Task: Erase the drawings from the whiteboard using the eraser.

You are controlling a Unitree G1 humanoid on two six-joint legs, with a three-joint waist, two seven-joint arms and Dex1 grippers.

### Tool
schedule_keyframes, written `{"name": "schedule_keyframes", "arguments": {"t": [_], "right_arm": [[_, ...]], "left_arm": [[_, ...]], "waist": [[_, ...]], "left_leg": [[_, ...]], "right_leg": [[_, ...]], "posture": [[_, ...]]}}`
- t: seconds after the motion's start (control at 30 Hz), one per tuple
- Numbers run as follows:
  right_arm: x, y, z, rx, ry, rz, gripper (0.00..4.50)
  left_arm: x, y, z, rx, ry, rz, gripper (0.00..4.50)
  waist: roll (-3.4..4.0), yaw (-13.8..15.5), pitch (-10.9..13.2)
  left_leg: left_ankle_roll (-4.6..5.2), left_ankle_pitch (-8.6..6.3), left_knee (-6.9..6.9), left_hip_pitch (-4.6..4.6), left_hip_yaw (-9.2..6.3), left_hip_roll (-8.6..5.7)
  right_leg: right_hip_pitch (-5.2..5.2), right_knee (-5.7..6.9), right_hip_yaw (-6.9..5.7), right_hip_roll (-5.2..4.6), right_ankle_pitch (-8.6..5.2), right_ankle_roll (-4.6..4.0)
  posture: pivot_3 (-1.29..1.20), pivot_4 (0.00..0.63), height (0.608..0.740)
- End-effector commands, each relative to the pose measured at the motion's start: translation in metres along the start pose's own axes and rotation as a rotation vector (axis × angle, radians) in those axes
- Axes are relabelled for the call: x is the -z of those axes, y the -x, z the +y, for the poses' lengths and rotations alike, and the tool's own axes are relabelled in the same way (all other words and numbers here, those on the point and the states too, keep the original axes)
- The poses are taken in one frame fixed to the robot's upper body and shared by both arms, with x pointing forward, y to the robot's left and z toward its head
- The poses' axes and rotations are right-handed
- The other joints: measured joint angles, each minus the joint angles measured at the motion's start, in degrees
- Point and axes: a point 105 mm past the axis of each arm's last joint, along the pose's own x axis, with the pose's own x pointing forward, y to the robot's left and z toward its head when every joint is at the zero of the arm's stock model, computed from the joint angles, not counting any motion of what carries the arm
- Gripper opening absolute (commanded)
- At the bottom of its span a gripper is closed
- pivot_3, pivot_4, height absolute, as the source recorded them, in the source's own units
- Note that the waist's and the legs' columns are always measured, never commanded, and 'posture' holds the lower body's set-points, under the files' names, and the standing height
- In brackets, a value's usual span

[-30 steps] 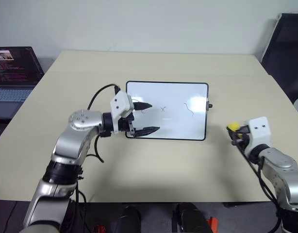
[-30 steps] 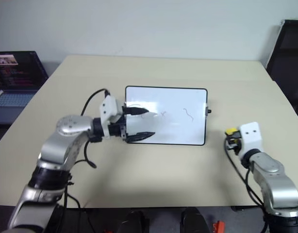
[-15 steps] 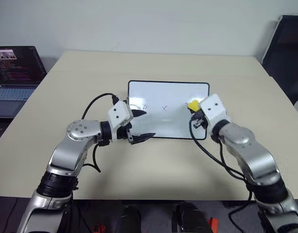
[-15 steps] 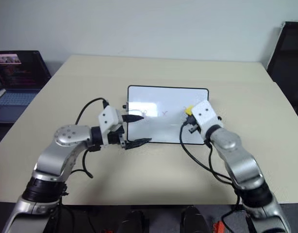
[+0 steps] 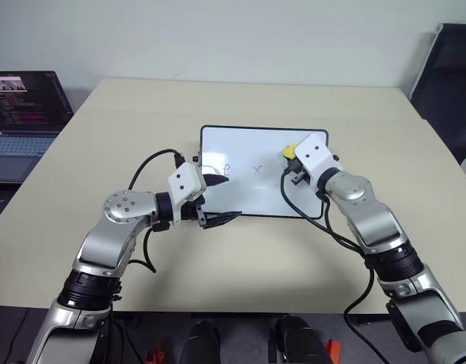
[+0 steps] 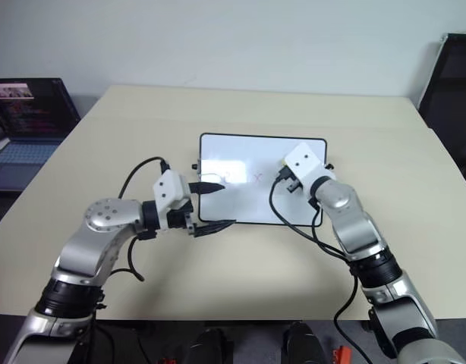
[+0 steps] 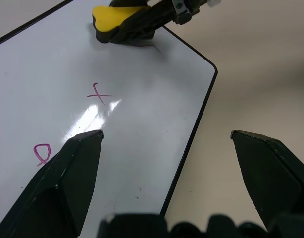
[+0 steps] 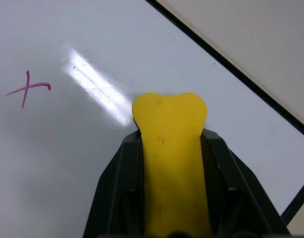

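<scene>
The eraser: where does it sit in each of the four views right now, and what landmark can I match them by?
Left eye view: eraser over the whiteboard, far right part.
Right eye view: a yellow sliver at the white head of the right end effector.
Left wrist view: top edge, above the x.
Right wrist view: centre bottom, clamped between the black fingers.
Shared landmark: the x mark.
</scene>
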Motion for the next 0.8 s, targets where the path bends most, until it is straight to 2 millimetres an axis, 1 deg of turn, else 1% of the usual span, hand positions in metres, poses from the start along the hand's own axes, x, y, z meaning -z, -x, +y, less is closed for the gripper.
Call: {"name": "schedule_keyframes", "arguments": {"t": [0.03,0.3,0.47,0.57,0.63,0.77,0.8], "right_arm": [[0.028,0.010,0.003,-0.030,0.009,0.103,1.11],[0.046,0.024,0.003,-0.019,-0.057,0.174,1.11],[0.062,0.039,0.014,-0.074,-0.024,0.241,1.11],[0.066,0.042,0.019,-0.090,-0.028,0.256,1.11],[0.062,0.042,0.021,-0.091,-0.041,0.242,1.11],[0.044,0.038,0.015,-0.063,-0.050,0.179,1.11],[0.034,0.036,0.013,-0.064,-0.049,0.146,1.11]], "left_arm": [[-0.017,-0.002,0.004,0.007,-0.038,-0.042,4.50],[-0.032,-0.010,0.005,0.025,-0.045,-0.057,4.50],[-0.041,-0.013,0.004,0.026,-0.044,-0.058,4.50],[-0.043,-0.013,0.005,0.024,-0.041,-0.055,4.50],[-0.045,-0.013,0.006,0.019,-0.040,-0.051,4.50],[-0.047,-0.011,0.008,0.008,-0.032,-0.045,4.50],[-0.046,-0.010,0.008,0.004,-0.028,-0.040,4.50]], "waist": [[0.00,0.09,0.00],[-0.01,-0.04,-0.01],[-0.06,0.08,-0.03],[-0.06,-0.04,-0.04],[-0.06,-0.06,-0.04],[-0.06,-0.20,-0.03],[-0.06,-0.25,-0.03]], "left_leg": [[0.00,0.00,0.06,0.00,-0.01,0.00],[0.01,0.01,0.45,0.00,-0.02,0.00],[0.03,0.02,0.48,-0.01,-0.02,-0.01],[0.03,0.02,0.48,-0.01,-0.03,-0.01],[0.03,0.02,0.48,0.00,-0.03,-0.01],[0.04,0.03,0.49,0.00,-0.02,-0.01],[0.04,0.03,0.49,0.00,-0.02,-0.01]], "right_leg": [[0.04,-0.01,0.00,0.00,-0.02,-0.04],[0.16,0.02,0.04,0.02,0.06,-0.13],[0.18,-0.01,0.06,0.02,0.08,-0.14],[0.18,0.00,0.06,0.03,0.08,-0.14],[0.17,0.01,0.06,0.03,0.08,-0.14],[0.17,0.00,0.08,0.03,0.09,-0.14],[0.16,0.00,0.08,0.04,0.09,-0.14]], "posture": [[0.00,0.150,0.740],[0.00,0.150,0.740],[0.00,0.150,0.740],[0.00,0.150,0.740],[0.00,0.150,0.740],[0.00,0.150,0.740],[0.00,0.150,0.740]]}}
